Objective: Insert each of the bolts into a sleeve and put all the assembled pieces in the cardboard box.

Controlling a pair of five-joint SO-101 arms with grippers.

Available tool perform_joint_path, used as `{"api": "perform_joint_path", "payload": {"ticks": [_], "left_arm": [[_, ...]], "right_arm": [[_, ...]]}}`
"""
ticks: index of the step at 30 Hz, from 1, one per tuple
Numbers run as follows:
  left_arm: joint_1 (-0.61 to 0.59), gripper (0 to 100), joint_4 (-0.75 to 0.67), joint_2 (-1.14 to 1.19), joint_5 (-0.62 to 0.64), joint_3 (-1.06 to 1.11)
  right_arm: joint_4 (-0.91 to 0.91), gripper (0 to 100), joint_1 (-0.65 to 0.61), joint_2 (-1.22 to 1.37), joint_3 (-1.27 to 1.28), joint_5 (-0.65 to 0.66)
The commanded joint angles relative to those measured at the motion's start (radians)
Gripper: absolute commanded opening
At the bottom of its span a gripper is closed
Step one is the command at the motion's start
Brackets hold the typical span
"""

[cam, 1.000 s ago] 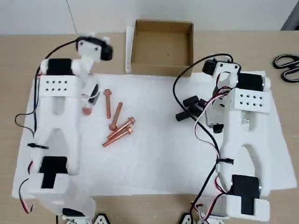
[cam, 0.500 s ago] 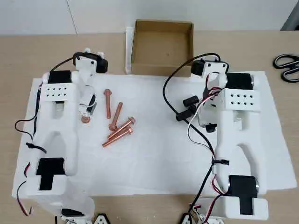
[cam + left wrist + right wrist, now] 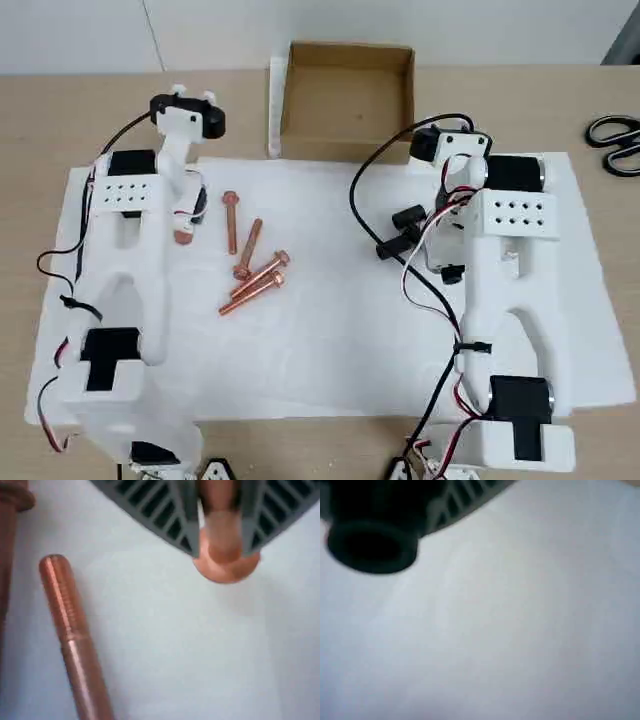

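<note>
Left wrist view: the left claw (image 3: 220,512) is seen clamped on a copper bolt (image 3: 226,560), and the round head is poked out just past the fingertips. One of the loose bolts (image 3: 75,640) is laid flat on the white sheet (image 3: 200,655), off to one side of this claw and not touching it.

In the right wrist view, the right claw (image 3: 395,505) is squeezed around a black sleeve (image 3: 370,547), and the open hole of the sleeve is pointed out from the claw.

In the high view, four loose bolts are seen just beside the left claw, on the side toward the other arm. A few spare sleeves (image 3: 407,216) are laid right next to the right claw. The cardboard box (image 3: 350,100) is set well beyond both claws, and nothing can be seen inside it.

A few things could go wrong from here. The head end is the end that sticks out, so the thin end may be hard to bring to the hole. If the bolt and sleeve are not lined up straight, the bolt could be jammed on the rim. The sleeve could then be pushed out of the right claw and dropped. The loose bolts could be bumped and rolled away if the left claw is swung low over them.
</note>
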Motion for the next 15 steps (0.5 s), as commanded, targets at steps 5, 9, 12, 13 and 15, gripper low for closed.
{"api": "perform_joint_path", "payload": {"ticks": [5,9,12,13,15], "left_arm": [[-0.003,2,0.005,0.003,0.005,0.119],[-0.003,2,0.066,0.003,-0.002,0.159],[-0.003,2,0.114,0.003,-0.008,0.165],[-0.003,2,0.124,0.002,-0.014,0.168],[-0.002,2,0.137,0.002,-0.017,0.168]], "right_arm": [[0.007,0.4,-0.002,-0.045,-0.051,-0.009],[0.007,0.4,-0.002,-0.045,-0.051,-0.009],[0.007,0.4,-0.002,-0.045,-0.051,-0.009],[0.007,0.4,-0.002,-0.045,-0.051,-0.009],[0.007,0.4,-0.002,-0.045,-0.051,-0.009]]}}
